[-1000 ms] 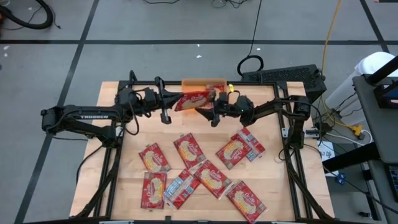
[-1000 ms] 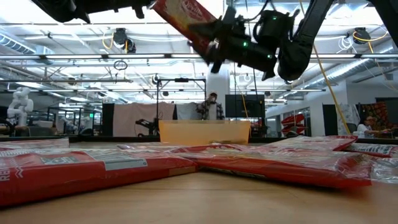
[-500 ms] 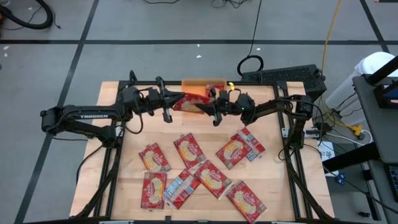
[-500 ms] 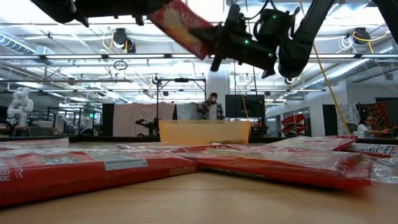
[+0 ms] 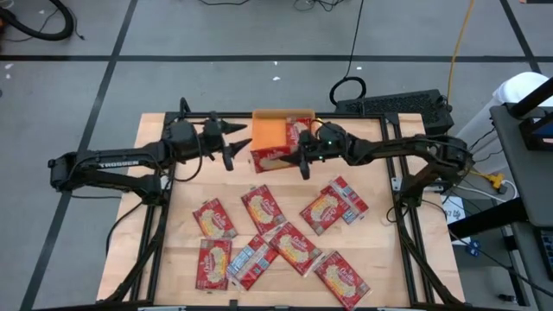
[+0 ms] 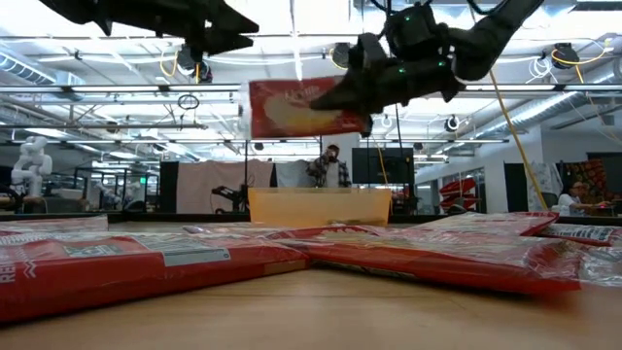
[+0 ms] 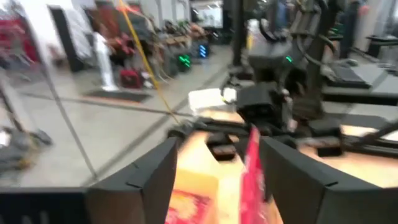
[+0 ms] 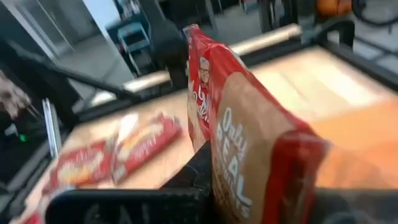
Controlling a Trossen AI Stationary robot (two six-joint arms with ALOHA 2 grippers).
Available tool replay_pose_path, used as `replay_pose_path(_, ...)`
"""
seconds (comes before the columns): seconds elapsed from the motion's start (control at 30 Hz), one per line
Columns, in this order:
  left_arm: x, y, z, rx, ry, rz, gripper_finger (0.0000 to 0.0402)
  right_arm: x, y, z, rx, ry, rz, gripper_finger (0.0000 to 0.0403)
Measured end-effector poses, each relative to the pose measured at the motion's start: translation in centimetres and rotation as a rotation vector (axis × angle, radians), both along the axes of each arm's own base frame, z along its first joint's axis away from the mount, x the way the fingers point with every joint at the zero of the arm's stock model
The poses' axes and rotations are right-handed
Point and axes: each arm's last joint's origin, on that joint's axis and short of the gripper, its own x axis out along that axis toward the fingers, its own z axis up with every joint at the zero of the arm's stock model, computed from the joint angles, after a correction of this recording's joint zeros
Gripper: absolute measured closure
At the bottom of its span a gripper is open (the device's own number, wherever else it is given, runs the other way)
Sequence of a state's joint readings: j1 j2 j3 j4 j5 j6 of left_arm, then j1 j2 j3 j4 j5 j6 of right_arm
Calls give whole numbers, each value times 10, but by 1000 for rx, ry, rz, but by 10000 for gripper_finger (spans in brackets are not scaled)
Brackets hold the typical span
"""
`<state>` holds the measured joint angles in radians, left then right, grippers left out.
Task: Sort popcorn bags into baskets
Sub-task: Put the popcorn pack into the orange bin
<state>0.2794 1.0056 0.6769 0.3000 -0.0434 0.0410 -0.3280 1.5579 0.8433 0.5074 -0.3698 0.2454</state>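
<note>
Right end effector (image 5: 298, 159) pinching a popcorn bag (image 5: 274, 158) mid-air beside the orange basket (image 5: 270, 132), left end effector (image 5: 235, 144) spread, empty, just left of bag

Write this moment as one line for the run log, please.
right gripper: shut on popcorn bag, beside orange basket | left gripper: open, empty | other bags: on table

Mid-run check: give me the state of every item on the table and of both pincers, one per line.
Right pincer: shut on a popcorn bag, raised by the basket.
Held popcorn bag: in the air, clear of the table, above the basket's height.
Left pincer: open, empty, beside the held bag.
Basket: upright at the table's far edge, a packet already inside.
Loose popcorn bags: lying flat on the table, some overlapping.
</note>
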Motion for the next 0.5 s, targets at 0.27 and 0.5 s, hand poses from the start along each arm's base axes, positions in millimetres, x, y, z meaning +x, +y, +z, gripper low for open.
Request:
replay_pose_path(0.27,31,4,-28,-87,68,-115,152,2,14,6,-25,204,56,384)
replay_pose_path(0.5,68,9,-58,-158,196,-214,164,9,17,16,-106,213,-5,383)
